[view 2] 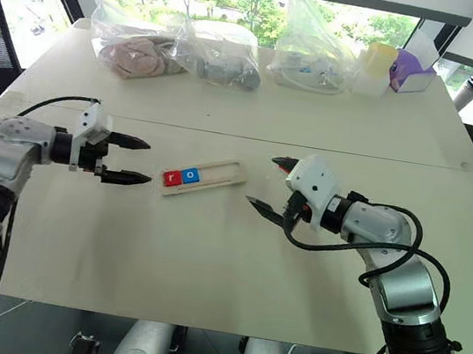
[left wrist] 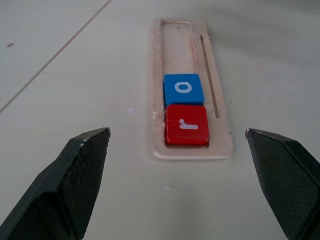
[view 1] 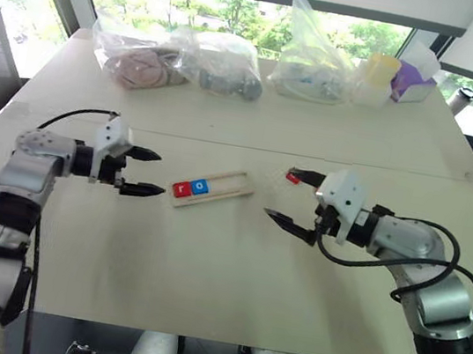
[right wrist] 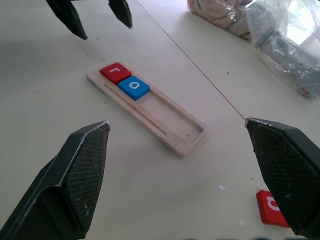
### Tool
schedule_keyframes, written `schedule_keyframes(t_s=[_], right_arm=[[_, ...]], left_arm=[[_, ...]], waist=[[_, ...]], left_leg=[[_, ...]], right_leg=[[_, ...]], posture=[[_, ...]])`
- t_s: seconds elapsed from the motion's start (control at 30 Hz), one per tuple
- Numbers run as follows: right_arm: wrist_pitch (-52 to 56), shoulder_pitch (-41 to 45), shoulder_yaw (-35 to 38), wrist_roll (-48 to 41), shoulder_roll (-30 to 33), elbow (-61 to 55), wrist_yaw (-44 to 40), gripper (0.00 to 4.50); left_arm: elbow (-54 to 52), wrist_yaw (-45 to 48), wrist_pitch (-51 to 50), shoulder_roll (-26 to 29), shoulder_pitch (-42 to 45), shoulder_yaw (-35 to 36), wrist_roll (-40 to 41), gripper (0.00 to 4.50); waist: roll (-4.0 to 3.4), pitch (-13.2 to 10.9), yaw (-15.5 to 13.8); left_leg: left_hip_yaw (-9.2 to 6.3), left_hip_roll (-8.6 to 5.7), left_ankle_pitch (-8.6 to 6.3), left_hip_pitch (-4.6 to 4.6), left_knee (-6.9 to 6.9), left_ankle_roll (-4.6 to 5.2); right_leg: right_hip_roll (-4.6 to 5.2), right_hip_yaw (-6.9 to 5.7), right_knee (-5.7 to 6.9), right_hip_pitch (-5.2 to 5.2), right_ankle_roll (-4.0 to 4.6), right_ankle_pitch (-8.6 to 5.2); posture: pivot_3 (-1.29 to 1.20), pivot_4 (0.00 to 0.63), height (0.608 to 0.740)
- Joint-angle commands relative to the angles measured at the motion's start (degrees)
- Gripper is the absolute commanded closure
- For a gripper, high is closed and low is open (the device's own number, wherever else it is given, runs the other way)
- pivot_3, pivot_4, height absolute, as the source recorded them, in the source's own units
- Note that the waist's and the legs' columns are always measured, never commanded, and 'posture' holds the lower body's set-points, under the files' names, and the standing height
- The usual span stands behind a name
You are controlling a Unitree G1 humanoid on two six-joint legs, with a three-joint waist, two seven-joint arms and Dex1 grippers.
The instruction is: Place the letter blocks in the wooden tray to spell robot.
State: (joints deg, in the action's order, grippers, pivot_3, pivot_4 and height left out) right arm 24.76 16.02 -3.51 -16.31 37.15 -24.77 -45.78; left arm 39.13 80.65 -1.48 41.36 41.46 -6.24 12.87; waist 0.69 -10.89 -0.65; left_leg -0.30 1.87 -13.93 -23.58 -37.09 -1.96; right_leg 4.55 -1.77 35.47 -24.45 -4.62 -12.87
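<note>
Left gripper [view 1: 144, 172] and right gripper [view 1: 289, 199], both wide open and empty, flank wooden tray [view 1: 231, 184] holding red r [left wrist: 186, 124] and blue o [left wrist: 183, 89]; red tile [right wrist: 272, 208] near right gripper

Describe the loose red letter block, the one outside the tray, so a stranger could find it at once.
Start at the pale wooden tray in the middle of the table, which already holds a red r block and a blue o block. The loose red block lies flat on the bare table past the tray's empty end, beside the right tool. It alone sits outside the tray.

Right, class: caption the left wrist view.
Open left end effector facing wooden tray holding red r and blue o.
</note>
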Motion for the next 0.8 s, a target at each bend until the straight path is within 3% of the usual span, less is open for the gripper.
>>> schedule_keyframes(t_s=[0.03, 0.37, 0.8], right_arm=[[0.39, -0.81, 0.97, 0.14, 0.3, -3.84, 1.49, 0.05], [2.07, -3.53, 0.8, 0.53, -0.22, -7.38, 5.25, 0.05], [1.24, -4.29, -0.87, 2.24, -1.23, -7.95, 7.74, 0.05]], left_arm=[[5.41, 1.05, 4.5, -1.21, 2.63, -0.51, -2.68, 0.0], [14.89, -0.23, 9.39, -6.56, 5.64, -0.97, -6.82, 0.0], [2.87, -4.98, 6.19, -7.72, -3.72, -1.8, -8.39, 0.0]], waist=[[0.02, -0.01, 0.26], [0.09, -0.02, -0.11], [0.08, -0.01, -0.09]], left_leg=[[0.0, 0.0, -0.01, 0.0, 0.0, 0.01], [-0.02, 0.01, 0.0, 0.05, -0.16, 0.01], [-0.06, 0.01, 0.0, 0.16, -0.22, 0.02]], right_leg=[[0.0, 0.0, 0.02, -0.01, 0.0, 0.0], [0.01, 0.01, 0.31, -0.02, 0.01, -0.01], [0.02, 0.04, 0.53, 0.0, 0.01, -0.03]], posture=[[0.0, 0.15, 0.74], [0.0, 0.15, 0.74], [0.0, 0.15, 0.74]])
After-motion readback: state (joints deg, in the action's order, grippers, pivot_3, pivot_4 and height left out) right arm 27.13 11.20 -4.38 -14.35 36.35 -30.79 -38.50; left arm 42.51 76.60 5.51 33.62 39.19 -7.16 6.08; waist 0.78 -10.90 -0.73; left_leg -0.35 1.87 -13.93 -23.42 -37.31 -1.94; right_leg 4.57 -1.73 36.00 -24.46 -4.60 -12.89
